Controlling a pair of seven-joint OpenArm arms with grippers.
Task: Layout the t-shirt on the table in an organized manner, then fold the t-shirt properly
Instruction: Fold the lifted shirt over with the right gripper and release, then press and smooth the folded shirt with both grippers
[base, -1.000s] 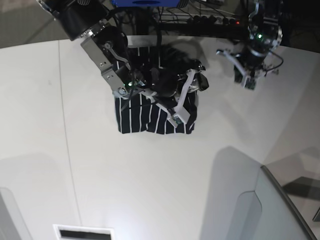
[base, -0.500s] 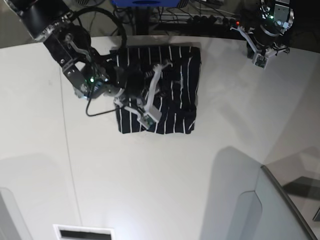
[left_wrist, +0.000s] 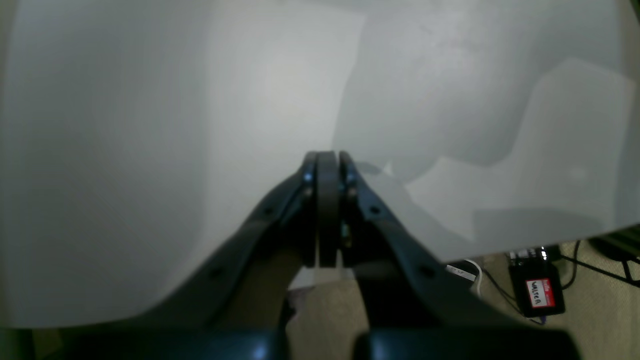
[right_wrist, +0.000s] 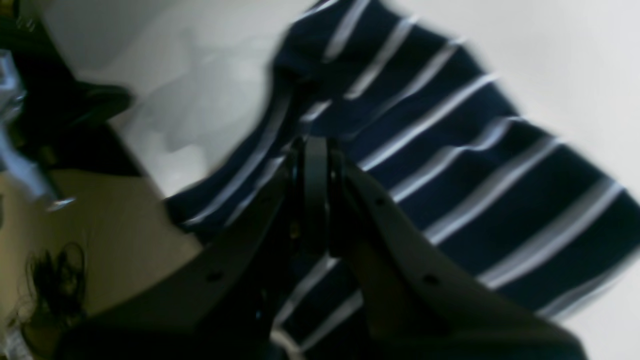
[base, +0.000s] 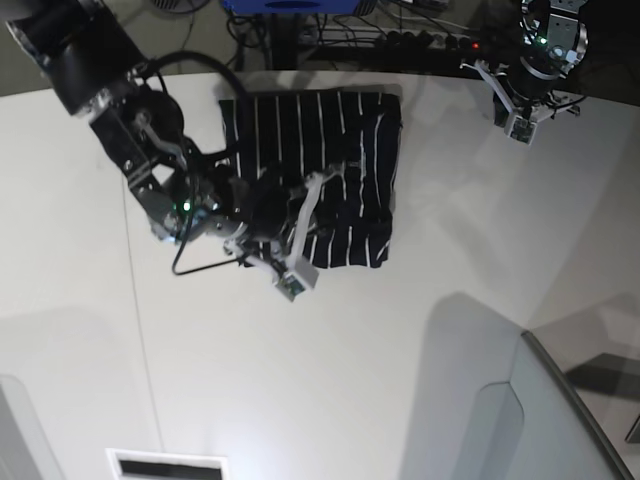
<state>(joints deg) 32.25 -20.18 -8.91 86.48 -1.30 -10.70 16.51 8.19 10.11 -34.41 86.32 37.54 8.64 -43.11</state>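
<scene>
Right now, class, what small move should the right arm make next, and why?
Probably lift the right gripper up and back off the t-shirt. Its jaws are shut with no cloth between them, and the shirt already lies as a folded block on the table. The left gripper hangs shut over bare tabletop.

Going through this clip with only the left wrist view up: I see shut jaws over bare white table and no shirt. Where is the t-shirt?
Observer: The t-shirt lies folded into a rough rectangle toward the far edge of the table, as the base view shows.
Operator: Is the left gripper anywhere near it?
Observer: No. The left gripper hangs off to the shirt's side by the far edge, apart from the fabric.
Operator: And the right one?
Observer: The right gripper is over the striped fabric close to one edge of the shirt. Its jaws are shut, and no fabric shows between them.
</scene>
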